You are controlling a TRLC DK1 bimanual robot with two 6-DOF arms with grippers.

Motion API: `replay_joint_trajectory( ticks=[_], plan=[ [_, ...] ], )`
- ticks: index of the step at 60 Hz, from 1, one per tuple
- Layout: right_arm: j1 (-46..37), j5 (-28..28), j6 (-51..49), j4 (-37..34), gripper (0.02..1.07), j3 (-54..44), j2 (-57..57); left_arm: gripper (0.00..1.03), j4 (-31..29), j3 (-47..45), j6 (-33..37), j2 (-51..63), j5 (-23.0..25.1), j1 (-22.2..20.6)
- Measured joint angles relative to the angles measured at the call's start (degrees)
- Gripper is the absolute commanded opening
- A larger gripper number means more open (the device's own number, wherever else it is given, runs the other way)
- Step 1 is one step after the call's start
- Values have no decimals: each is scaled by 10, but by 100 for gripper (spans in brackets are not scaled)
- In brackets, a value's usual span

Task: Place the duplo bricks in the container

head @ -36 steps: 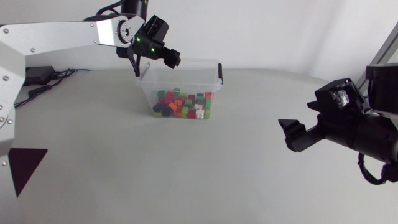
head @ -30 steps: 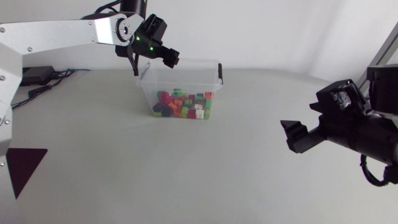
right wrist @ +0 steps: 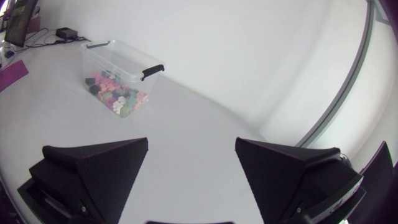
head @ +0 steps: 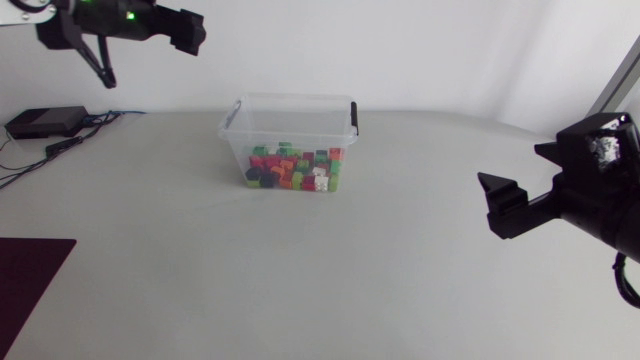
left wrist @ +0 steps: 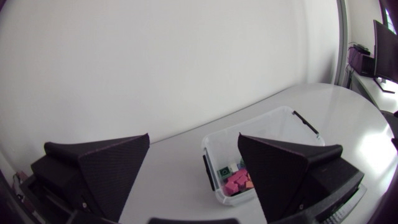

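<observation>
Though the container [head: 290, 122], whole overhead, is part-hidden in the left wrist view, left hand [left wrist: 193, 142] and right hand [right wrist: 191, 142] gape empty.

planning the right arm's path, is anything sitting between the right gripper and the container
Nothing visible does. In the head view the table between the right gripper and the container is bare, and the right wrist view shows the same open stretch. The duplo bricks in sight all lie inside the container.
</observation>
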Motion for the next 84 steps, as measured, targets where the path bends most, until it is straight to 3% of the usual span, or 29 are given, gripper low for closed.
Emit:
replay_joint_trajectory(
  ticks=[17,33,67,84],
  plan=[
    [-23,13,5,-17,103,-19,-114,99,14,-189,0,-173,0,23],
    [-33,13,5,-53,103,-62,-193,99,113,-388,-13,-372,-2,61],
    [-80,15,5,-110,103,-131,-356,98,114,-583,-15,-604,-2,89],
    [-104,19,5,-116,103,-145,-377,97,130,-672,-15,-702,-2,104]
  ],
)
